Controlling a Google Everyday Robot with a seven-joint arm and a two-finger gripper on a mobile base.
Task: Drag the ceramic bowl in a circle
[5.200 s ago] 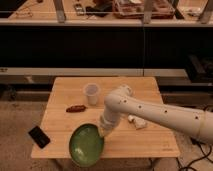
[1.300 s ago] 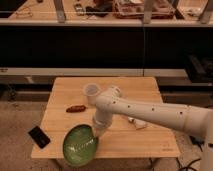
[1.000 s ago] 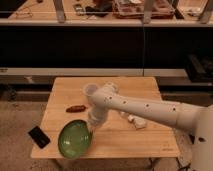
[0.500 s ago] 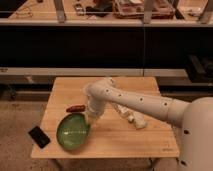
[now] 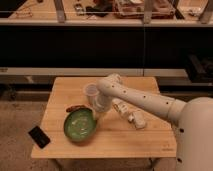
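Green and glossy, the ceramic bowl [image 5: 80, 124] is held over the left half of the wooden table [image 5: 150, 142], near the front edge, with pale rings showing inside it. White, with small dark dots along its shell, the robot arm [image 5: 140, 98] reaches in from the lower right and bends down over the middle of the table. Its gripper [image 5: 96, 112] comes down at the bowl's back right rim and is clenched on the rim. Just behind the bowl and beside the arm's bend stands a small whitish cup [image 5: 91, 92], upright. A small reddish-brown object [image 5: 74, 107] lies on the table touching or nearly touching the bowl's back left edge. To the right of the gripper, a pale crumpled object [image 5: 131, 115] lies on the wood, partly under the arm. A black flat device [image 5: 38, 136] rests at the front left corner, overhanging the table edge. Behind the table runs a dark shelf unit [image 5: 100, 45] with cluttered items on top.
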